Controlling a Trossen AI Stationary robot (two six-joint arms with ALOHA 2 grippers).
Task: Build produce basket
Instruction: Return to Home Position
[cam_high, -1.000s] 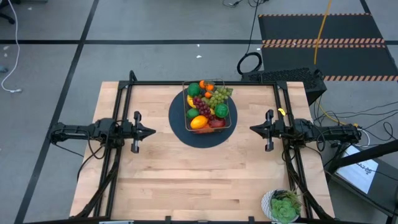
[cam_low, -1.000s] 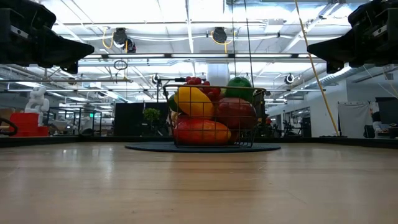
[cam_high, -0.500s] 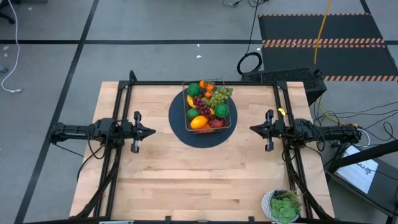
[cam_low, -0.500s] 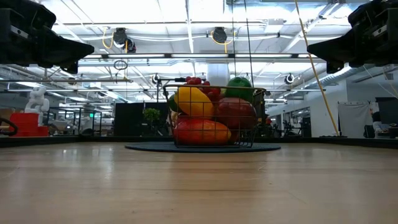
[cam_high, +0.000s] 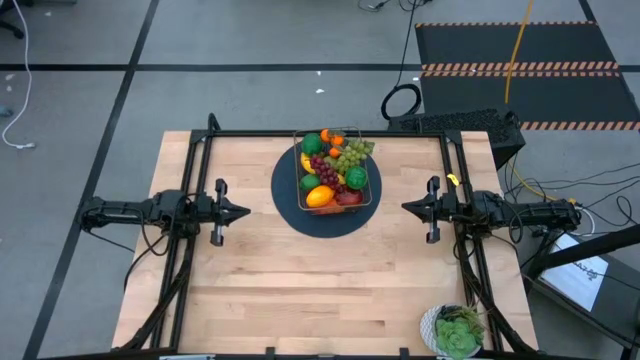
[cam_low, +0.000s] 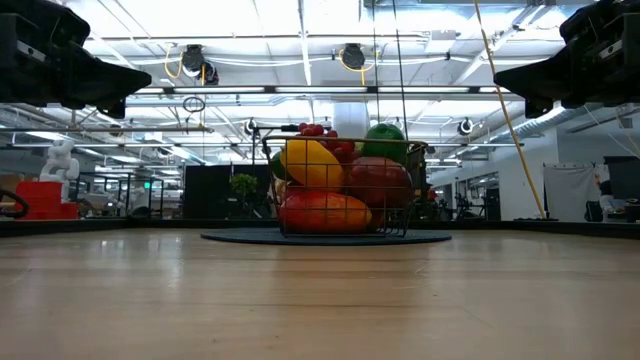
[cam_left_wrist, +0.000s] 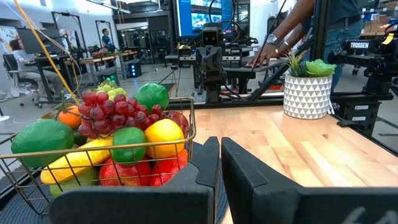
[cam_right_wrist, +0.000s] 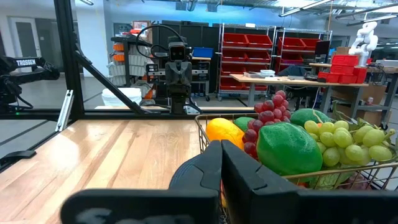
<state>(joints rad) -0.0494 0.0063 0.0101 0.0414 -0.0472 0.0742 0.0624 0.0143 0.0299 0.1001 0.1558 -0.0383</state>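
The wire basket (cam_high: 337, 172) stands on a round dark-blue mat (cam_high: 300, 215) at the table's far middle. It is heaped with produce: purple grapes (cam_left_wrist: 102, 112), green grapes (cam_right_wrist: 348, 144), a yellow fruit (cam_low: 312, 163), red apples (cam_low: 375, 180), a mango (cam_low: 322, 211) and limes. My left gripper (cam_high: 247, 211) hovers shut to the basket's left, above the table. My right gripper (cam_high: 405, 207) hovers shut to its right. Both point at the basket and hold nothing.
A leafy green plant in a white pot (cam_high: 455, 331) stands at the table's near right corner. A black frame rail (cam_high: 330, 133) runs along the far edge behind the basket. A person's arm (cam_left_wrist: 280, 34) shows beyond the table in the left wrist view.
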